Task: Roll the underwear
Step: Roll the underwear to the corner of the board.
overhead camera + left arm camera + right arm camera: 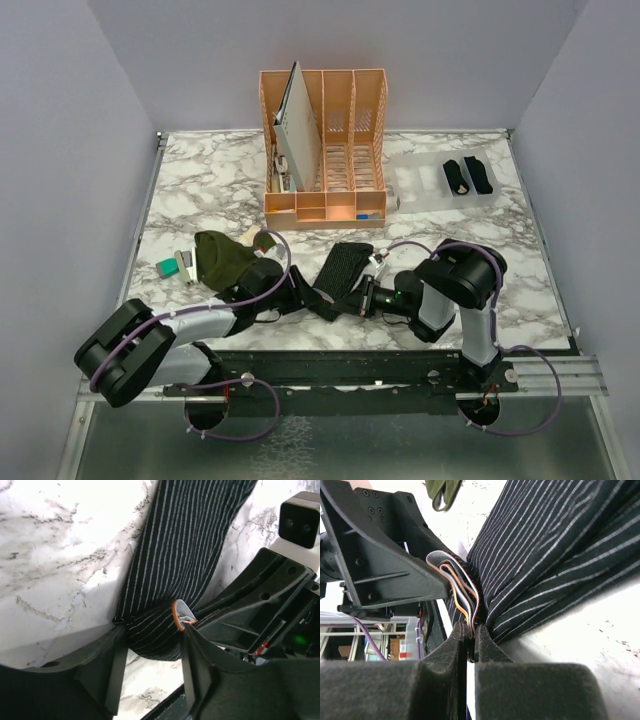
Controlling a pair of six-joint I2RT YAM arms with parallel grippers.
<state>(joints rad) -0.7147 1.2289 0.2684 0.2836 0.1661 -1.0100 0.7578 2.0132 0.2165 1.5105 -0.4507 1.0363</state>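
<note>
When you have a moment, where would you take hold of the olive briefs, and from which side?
I'd pinch the cream waistband at the far right corner of the olive briefs, coming down from the far side. The heap is crumpled, so that firm edge is probably the clearest hold. The left arm covers its near edge and small items crowd its left.

Your left pincer (305, 296) and right pincer (362, 292) meet at the near end of the striped underwear (347, 264). The olive underwear (222, 258) lies just left of the left pincer. Two black rolls (457, 176) sit far beyond the right pincer.
</note>
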